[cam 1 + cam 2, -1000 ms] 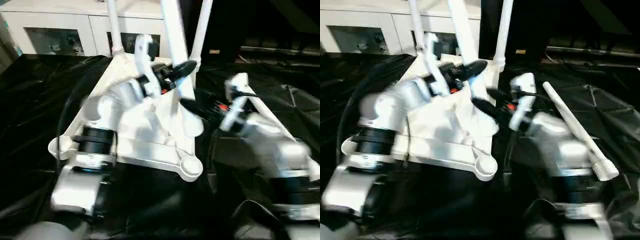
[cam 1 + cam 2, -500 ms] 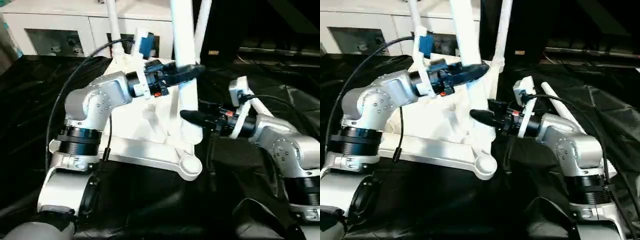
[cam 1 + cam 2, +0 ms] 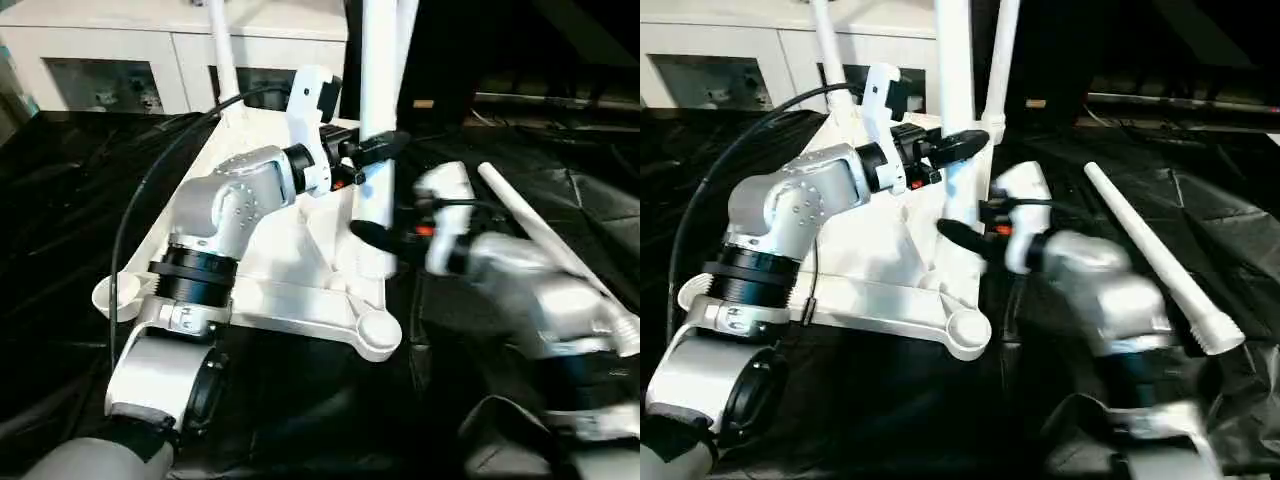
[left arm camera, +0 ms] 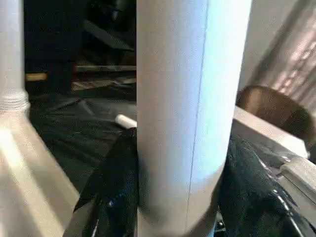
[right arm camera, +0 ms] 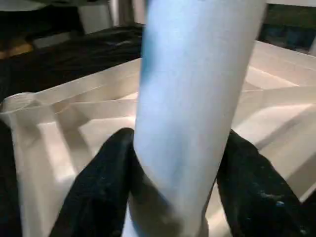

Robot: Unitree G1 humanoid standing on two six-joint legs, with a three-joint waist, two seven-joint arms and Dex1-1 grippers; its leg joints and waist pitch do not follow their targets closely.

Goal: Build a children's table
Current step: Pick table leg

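Right claw now seemingly gripping smooth tubular leg

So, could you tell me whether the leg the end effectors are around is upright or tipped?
Upright: the leg rises near-vertically from the tabletop, unlike the spare leg lying flat.

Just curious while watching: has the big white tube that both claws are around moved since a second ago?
Yes. The held leg leaned left before; now it stands nearly upright beside the far-corner leg.
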